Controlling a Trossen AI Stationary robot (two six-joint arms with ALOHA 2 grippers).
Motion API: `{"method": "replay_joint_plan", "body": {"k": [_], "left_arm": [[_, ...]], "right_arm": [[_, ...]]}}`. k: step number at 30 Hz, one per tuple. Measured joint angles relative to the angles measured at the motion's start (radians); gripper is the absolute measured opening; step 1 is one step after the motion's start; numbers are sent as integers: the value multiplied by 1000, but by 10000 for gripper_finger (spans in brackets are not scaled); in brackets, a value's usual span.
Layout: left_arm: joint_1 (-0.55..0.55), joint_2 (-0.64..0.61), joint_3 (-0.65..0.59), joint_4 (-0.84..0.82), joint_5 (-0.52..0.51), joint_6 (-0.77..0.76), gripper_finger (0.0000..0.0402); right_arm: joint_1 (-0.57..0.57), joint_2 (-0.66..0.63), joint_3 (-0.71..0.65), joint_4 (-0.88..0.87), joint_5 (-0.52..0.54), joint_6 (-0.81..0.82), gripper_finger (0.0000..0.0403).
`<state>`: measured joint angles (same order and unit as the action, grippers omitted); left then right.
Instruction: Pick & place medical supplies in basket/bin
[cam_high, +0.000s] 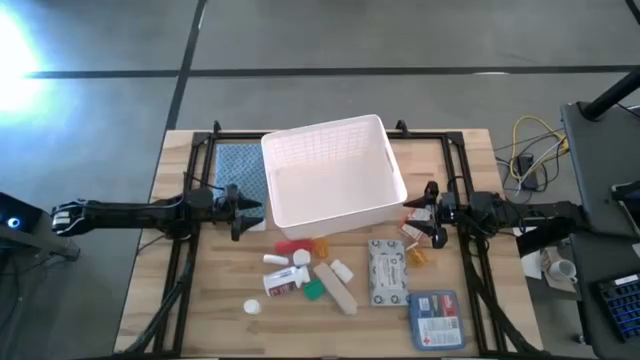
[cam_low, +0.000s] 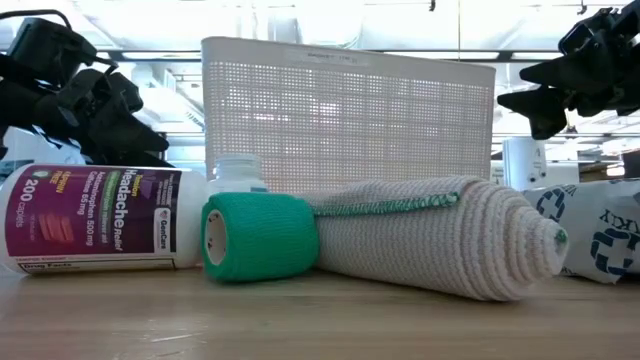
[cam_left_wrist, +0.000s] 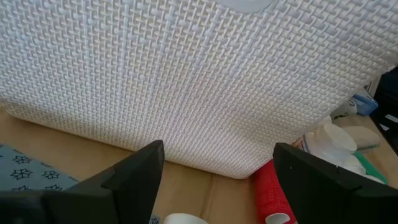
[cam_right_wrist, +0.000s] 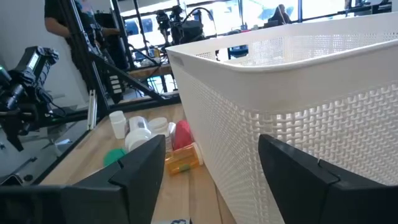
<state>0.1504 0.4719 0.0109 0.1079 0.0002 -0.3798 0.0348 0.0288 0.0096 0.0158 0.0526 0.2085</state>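
A white lattice pattern is shown on the basket (cam_high: 333, 170); green is seen on the bandage roll (cam_low: 260, 237); blue-grey florets are printed on the cloth (cam_high: 238, 166); pale wood is shown by the bench (cam_high: 500, 200).

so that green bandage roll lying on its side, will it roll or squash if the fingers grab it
The green bandage roll lies on its side with its round end showing, so a sideways nudge would probably roll it. It looks like soft wrapped fabric, so it likely gives a little under pressure and seems light. The cream bandage roll and the headache-relief bottle flank it closely, which may block rolling.

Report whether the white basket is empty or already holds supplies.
Empty. The high view shows the basket's bare white floor; the supplies all lie on the table in front.
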Motion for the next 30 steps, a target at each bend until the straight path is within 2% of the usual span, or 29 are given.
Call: {"method": "replay_joint_plan", "body": {"k": [13,25,27,30], "left_arm": [[0,0,0,0,0,0,281],[0,0,0,0,0,0,281],[0,0,0,0,0,0,281],[0,0,0,0,0,0,281]], "right_arm": [[0,0,0,0,0,0,256],[0,0,0,20,9,-21,246],[0,0,0,50,25,104,247],[0,0,0,69,25,425,246]]}}
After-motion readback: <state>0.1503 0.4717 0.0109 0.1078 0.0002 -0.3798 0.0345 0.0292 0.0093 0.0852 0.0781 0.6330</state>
